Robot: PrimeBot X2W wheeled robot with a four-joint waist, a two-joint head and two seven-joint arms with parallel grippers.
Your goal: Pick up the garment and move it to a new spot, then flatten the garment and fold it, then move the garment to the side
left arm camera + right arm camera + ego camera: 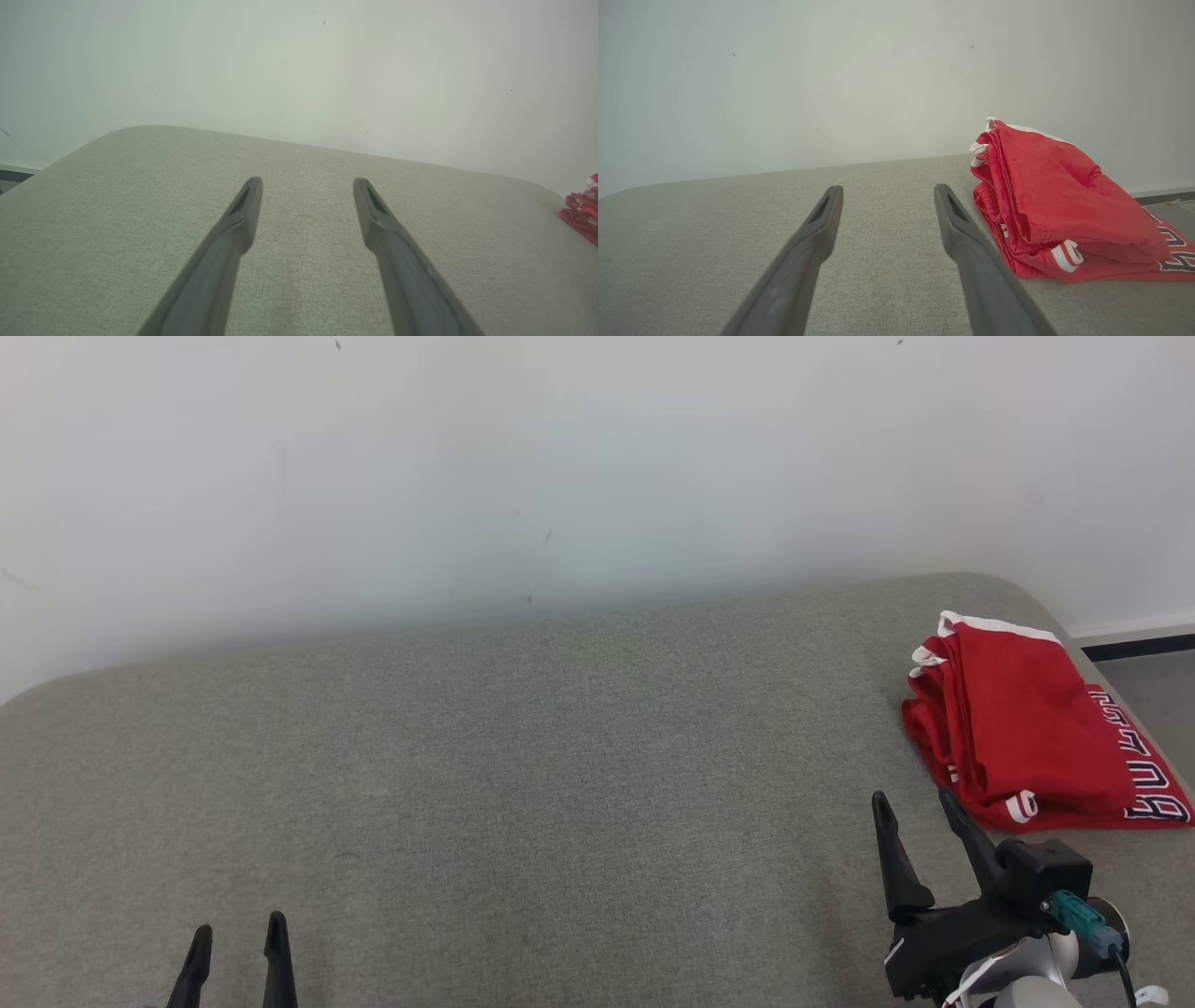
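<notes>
The garment (1022, 737) is red with white trim and dark lettering. It lies folded in a stack at the right edge of the grey fabric surface (523, 756). In the right wrist view the garment (1055, 205) sits just right of my fingers. My right gripper (920, 812) is open and empty, a little in front and left of the stack. At the lower left, my left gripper (238, 938) is open with nothing in it, far from the garment. The left wrist view catches a red edge of the garment (581, 214) at its right border, with the left gripper (308, 186) over bare fabric.
A pale wall (560, 467) runs right behind the grey surface. The surface has rounded far corners, and its right edge drops off beside the garment toward a floor with a dark baseboard (1144, 646).
</notes>
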